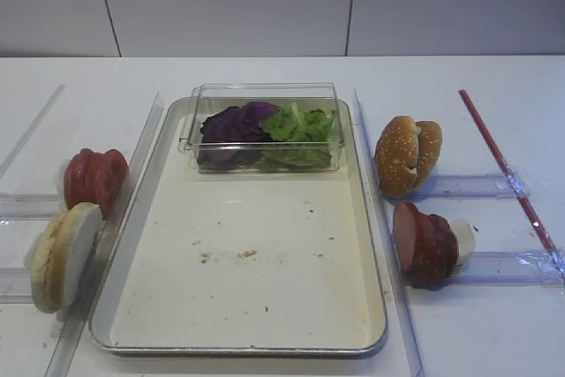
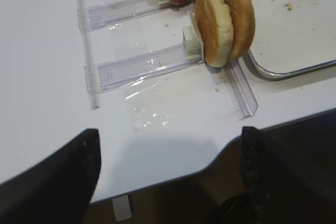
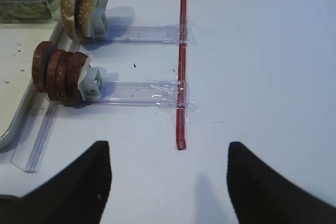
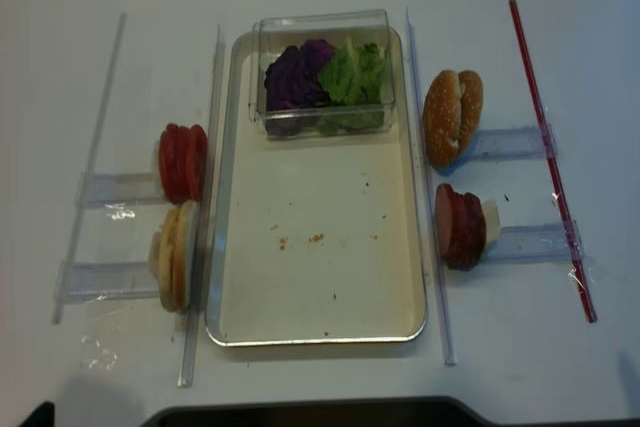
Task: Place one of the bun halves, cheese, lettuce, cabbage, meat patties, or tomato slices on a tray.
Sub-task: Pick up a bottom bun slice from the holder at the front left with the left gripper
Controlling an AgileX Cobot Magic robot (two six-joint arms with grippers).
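Left wrist view: left claw (image 2: 167, 174) hangs spread wide over the desk (image 2: 42, 51) edge, empty; right claw (image 3: 169, 182) likewise released.

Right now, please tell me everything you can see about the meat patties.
The meat patties are dark reddish-brown, thick round discs standing on edge in a tight row, four by the right wrist view. They sit on the white table just right of the silver tray, in front of the sesame bun tops. A small white block on a clear plastic rail presses against the outer disc. Their surface looks matte and slightly grainy. Nothing grips them.
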